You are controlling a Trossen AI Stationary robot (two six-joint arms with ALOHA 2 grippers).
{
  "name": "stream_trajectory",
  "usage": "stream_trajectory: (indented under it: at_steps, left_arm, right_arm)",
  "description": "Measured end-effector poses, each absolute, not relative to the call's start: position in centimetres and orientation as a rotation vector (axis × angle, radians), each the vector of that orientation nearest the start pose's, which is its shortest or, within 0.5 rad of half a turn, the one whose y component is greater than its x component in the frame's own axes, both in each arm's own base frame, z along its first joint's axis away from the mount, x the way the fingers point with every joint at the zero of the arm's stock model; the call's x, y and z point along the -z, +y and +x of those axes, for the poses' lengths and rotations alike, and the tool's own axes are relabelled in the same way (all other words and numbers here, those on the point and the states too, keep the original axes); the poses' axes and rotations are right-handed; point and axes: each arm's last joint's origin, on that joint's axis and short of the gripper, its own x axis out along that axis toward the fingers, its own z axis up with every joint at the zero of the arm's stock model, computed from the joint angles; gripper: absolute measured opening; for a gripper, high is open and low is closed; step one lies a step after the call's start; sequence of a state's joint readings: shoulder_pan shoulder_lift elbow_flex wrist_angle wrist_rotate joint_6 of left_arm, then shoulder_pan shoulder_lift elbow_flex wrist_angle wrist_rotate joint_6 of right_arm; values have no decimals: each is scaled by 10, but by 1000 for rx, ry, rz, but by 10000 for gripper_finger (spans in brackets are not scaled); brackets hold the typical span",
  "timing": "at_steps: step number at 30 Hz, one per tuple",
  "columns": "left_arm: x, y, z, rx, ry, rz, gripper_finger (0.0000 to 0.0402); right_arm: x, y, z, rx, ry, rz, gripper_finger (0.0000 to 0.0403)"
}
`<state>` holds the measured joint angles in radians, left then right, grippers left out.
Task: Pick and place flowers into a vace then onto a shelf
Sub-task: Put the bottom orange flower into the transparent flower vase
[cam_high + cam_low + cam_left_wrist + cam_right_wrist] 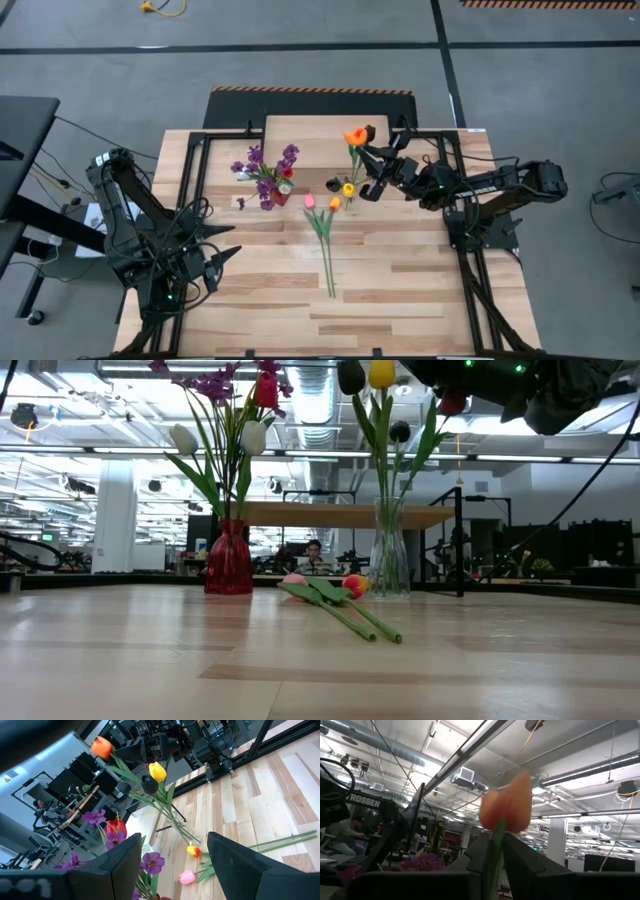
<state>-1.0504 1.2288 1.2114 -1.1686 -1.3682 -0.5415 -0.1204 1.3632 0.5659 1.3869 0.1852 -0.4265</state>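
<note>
The right pincer point(366, 143) is closed on the green stem of an orange tulip point(355, 136), just below the bloom, as the right wrist view shows: the stem runs up between the two dark fingers point(482, 852) to the blurred orange head point(507, 809). The pincer hangs over the far right part of the surface point(400, 290), above a clear glass vase point(388, 563) that already holds a yellow tulip point(381, 372) and a dark maroon one point(351, 375).

To its left stands a red vase point(229, 560) filled with purple sprigs point(262, 170), a red tulip and white blooms. Two loose tulips point(322, 215), one pink and one orange-yellow, lie on the surface near the glass vase, stems pointing toward the near edge. The shelf point(305, 130) sits at the far middle, just behind both vases.

The left pincer point(222, 260) waits at the near left, its fingers spread wide and empty.

The flower is judged light, with a thin, flexible stem and a soft head. A grip on the stem, not the bloom, suits it best; held near the top, the long lower stem may sway while being threaded into the narrow vase mouth.
</note>
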Motion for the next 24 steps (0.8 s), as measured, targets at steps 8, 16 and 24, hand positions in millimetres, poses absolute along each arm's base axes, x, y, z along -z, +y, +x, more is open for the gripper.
stream_trajectory:
  at_steps: [8,16,24]
  left_arm:
    - [-340,-164,127,-367,318,583,219]
    - [-340,-164,127,-367,318,583,219]
    - [-340,-164,127,-367,317,578,219]
  right_arm:
    - [-281,-37,258,415,-505,-393,48]
    - [-275,-36,261,392,-445,-370,48]
    - [-273,-24,263,466,-388,-362,59]
